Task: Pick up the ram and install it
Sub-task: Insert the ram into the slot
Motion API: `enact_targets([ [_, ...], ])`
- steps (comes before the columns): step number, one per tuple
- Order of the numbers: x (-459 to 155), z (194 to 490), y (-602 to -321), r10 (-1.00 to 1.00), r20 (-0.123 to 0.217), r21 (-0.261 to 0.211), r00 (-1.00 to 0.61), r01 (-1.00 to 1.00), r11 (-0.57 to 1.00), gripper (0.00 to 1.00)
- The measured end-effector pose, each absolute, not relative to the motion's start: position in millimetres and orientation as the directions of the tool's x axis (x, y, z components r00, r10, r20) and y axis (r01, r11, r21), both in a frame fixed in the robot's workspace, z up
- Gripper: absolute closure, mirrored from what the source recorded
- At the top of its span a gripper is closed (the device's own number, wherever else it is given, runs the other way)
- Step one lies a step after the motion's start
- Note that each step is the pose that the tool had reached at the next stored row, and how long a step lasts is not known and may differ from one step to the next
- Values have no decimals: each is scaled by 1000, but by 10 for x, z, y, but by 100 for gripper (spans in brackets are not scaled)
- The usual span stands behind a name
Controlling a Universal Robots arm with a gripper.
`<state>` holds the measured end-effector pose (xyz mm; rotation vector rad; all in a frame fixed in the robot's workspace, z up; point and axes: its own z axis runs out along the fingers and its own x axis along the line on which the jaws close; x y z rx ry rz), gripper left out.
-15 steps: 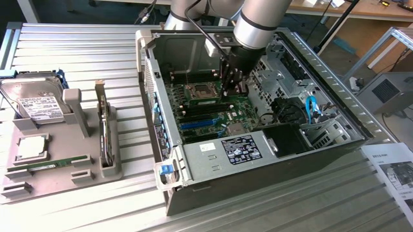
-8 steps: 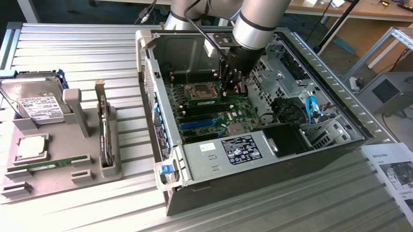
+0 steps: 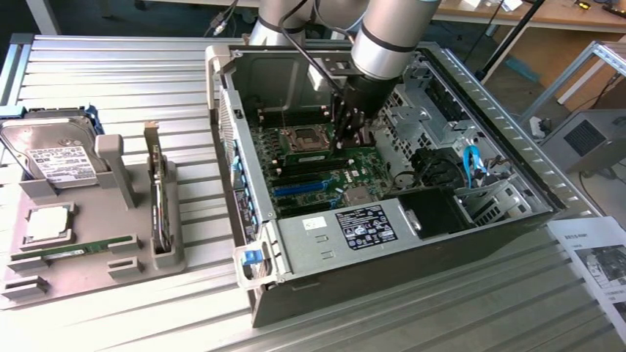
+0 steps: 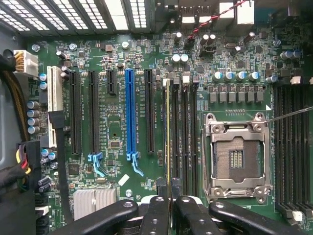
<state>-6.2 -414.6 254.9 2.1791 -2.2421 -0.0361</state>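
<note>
Fingers: two black fingers (image 4: 155,218) are seen clamped on the thin edge of the stick, one on each side.
Ram: the long, thin green circuit-board stick (image 4: 167,127) is held edge-on and is lined up along the black memory slot farthest from the socket; whether it is seated cannot be told.
Socket: the silver-framed square CPU socket (image 4: 237,159) is seen just beside the bank of memory slots.
Arm: the grey robot arm (image 3: 391,37) is extended down into the open black computer case (image 3: 411,279).
Tray: a grey moulded tray (image 3: 102,213) is set on the ribbed metal surface (image 3: 117,73) at the exterior view's left, apart from the case.
Drive: a silver boxy hard drive (image 3: 49,158) is stood in the tray.
</note>
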Motion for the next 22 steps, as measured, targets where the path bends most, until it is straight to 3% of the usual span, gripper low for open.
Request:
enact_targets([
  [22,-62,2466,-4142,-1000,-5,27,-29,-999,28,88],
])
